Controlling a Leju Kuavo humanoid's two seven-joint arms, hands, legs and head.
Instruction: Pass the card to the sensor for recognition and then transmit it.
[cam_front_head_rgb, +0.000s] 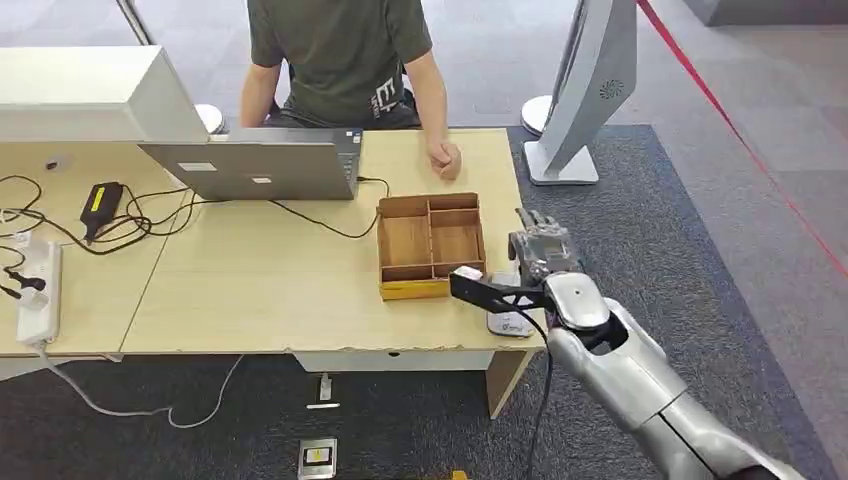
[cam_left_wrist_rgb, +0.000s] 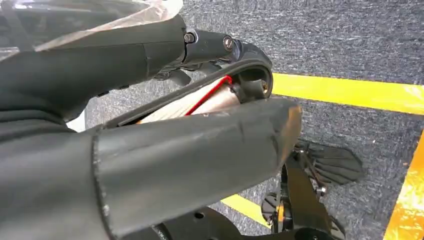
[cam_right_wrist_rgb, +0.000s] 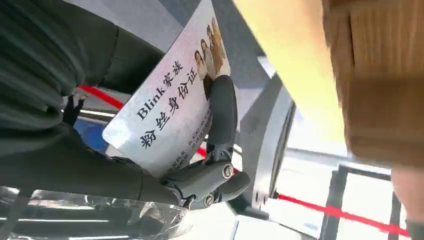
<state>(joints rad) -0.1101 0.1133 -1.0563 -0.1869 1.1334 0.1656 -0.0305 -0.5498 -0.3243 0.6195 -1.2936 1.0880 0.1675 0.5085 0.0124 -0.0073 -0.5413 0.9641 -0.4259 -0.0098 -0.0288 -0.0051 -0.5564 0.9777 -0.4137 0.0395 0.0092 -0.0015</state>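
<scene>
Card (cam_right_wrist_rgb: 172, 112) sits clamped in the right hand (cam_front_head_rgb: 540, 250) fingers (cam_right_wrist_rgb: 222, 112) past the worktop (cam_front_head_rgb: 260, 290) right edge, beside the tray (cam_front_head_rgb: 430, 245); left hand (cam_left_wrist_rgb: 150, 150) fingers' state unclear.

Left hand (cam_left_wrist_rgb: 150, 150) close to the camera, thick grey thumb across the middle, darker fingers (cam_left_wrist_rgb: 220, 47) curled in above it holding nothing, dark grey carpet (cam_left_wrist_rgb: 350, 40) beneath, yellow floor stripes (cam_left_wrist_rgb: 350, 92) crossing it
</scene>
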